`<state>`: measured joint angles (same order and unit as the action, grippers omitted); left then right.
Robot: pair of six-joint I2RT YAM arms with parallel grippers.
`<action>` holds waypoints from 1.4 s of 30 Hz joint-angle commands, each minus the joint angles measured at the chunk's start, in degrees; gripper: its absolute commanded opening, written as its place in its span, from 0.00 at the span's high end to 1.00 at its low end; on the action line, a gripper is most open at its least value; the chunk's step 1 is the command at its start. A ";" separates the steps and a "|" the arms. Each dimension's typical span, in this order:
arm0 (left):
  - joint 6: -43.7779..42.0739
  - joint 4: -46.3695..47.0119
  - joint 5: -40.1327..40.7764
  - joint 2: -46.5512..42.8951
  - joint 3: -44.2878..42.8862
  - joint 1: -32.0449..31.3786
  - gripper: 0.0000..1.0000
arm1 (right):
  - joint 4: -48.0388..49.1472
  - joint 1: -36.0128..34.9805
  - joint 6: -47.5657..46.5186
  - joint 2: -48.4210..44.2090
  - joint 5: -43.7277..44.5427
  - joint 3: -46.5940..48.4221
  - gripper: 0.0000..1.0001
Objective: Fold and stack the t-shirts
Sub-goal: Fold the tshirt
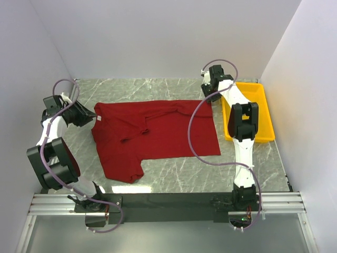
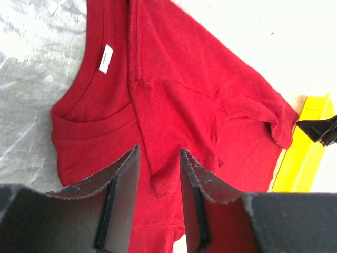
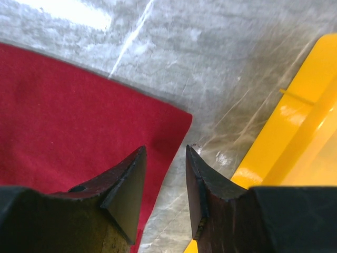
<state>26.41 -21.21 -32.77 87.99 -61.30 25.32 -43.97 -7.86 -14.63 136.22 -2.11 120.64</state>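
Note:
The dark red t-shirt (image 1: 158, 137) lies mostly flat on the marble table, collar to the left, with one sleeve folded in over its middle. Its white neck tag (image 2: 106, 58) shows inside the collar. My left gripper (image 1: 89, 115) hovers at the collar end. In the left wrist view this gripper (image 2: 159, 154) stands open over the folded sleeve (image 2: 174, 158), nothing between its fingers. My right gripper (image 1: 210, 97) is at the shirt's far right corner. In the right wrist view it (image 3: 165, 150) is open, straddling the hem corner (image 3: 176, 118) without pinching it.
A yellow plastic tray (image 1: 261, 108) stands at the right, just beyond the shirt and beside my right arm; its rim (image 3: 295, 142) is close to my right fingers. White walls close in the table on the left, back and right.

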 commanded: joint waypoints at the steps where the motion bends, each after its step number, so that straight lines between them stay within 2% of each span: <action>1: 0.13 1.61 -1.24 -0.89 0.74 0.34 0.58 | -0.86 -0.14 1.62 1.06 0.97 -0.58 0.57; 11: 0.04 1.70 -1.15 -1.06 0.92 0.34 0.59 | -0.68 0.04 3.47 -0.08 0.35 -3.84 0.57; 29: -0.13 0.47 -0.54 -2.38 0.48 0.34 0.59 | -9.38 1.53 7.16 6.16 -2.11 7.68 0.60; 34: -0.05 -0.06 -0.45 -2.20 -0.40 0.34 0.59 | -9.82 1.88 7.69 7.30 -2.64 9.08 0.66; 37: 0.13 -0.23 -0.45 -2.20 -0.66 0.34 0.59 | -10.35 2.14 7.95 8.35 -3.16 10.93 0.73; 38: 0.13 -0.32 -0.36 -2.20 -0.84 0.26 0.59 | -10.00 2.14 7.95 8.44 -3.43 10.93 0.78; 42: 0.13 -0.94 -0.10 -2.38 -1.28 0.34 0.59 | -6.32 2.32 7.34 6.08 -3.08 8.13 0.87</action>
<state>26.41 -21.98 -32.71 87.88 -60.45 25.32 -52.66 -6.39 -7.07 143.50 -5.93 129.51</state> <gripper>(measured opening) 0.416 0.147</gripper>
